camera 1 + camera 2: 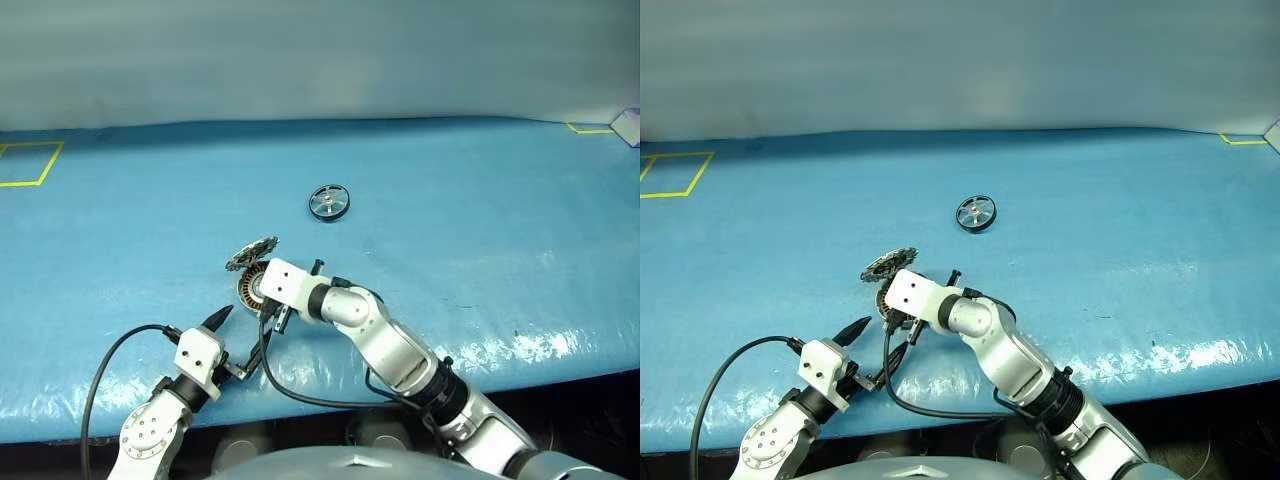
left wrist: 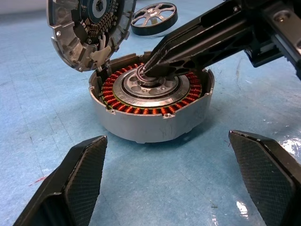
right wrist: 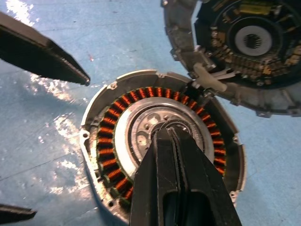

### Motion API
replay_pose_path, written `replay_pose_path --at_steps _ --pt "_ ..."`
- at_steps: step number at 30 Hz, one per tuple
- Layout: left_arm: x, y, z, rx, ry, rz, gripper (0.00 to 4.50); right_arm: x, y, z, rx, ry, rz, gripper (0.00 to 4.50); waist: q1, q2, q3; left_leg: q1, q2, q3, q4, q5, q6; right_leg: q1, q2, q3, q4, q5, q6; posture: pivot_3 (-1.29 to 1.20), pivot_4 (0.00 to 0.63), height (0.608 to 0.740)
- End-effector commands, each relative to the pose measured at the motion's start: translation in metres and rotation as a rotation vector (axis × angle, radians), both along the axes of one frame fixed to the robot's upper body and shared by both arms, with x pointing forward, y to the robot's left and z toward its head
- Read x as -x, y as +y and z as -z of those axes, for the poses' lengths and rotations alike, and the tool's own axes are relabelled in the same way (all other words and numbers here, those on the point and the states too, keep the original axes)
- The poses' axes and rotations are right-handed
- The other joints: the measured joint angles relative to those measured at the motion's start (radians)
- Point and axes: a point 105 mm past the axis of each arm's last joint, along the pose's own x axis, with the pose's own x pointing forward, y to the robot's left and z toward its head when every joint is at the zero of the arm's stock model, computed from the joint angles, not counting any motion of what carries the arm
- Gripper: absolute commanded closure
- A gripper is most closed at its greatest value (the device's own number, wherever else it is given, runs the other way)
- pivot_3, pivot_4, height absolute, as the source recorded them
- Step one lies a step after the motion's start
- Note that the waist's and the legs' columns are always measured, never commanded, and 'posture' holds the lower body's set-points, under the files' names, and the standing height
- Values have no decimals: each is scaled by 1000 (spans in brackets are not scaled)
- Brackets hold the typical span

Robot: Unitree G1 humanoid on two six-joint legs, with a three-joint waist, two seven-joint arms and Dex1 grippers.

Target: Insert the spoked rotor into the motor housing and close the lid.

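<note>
My right tool (image 2: 153, 70), closed, tips on motor housing (image 2: 150, 120) centre bearing; spoked rotor (image 1: 329, 202) lies beyond, right arm nearer. Left tool (image 2: 164, 183) open.

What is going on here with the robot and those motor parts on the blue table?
The motor housing sits on the blue table with its lid swung open. The right gripper, fingers shut, has its tips at the silver centre of the housing, apparently pinching a thin ring there. The left gripper waits open beside the housing. The spoked rotor lies farther back on the table, not yet inserted.
</note>
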Motion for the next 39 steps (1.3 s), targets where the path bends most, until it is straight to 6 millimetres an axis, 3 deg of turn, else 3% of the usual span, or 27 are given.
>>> replay_pose_path --at_steps 1,7,13,24,39 --pt "0 -2 -3 2 -18 0 0 9 6 -5 -7 -1 -52 4484 0 0 0 0 0 0 0 0 0 0 0 0 0 0 0 0 150 740" --pt "1 -2 -3 2 -15 -5 0 11 6 -10 -24 9 -61 4484 0 0 0 0 0 0 0 0 0 0 0 0 0 0 0 0 150 740" --pt "1 -2 -2 6 -12 -5 0 9 6 -32 -106 16 -45 4484 0 0 0 0 0 0 0 0 0 0 0 0 0 0 0 0 150 740" --pt "0 -1 -1 6 -15 -8 0 0 6 -12 -108 46 4 4484 0 0 0 0 0 0 0 0 0 0 0 0 0 0 0 0 150 740" --pt "0 0 0 4 -8 -6 0 -13 1 -14 -154 51 65 4484 0 0 0 0 0 0 1 0 0 0 1 0 0 0 1 0 150 740"
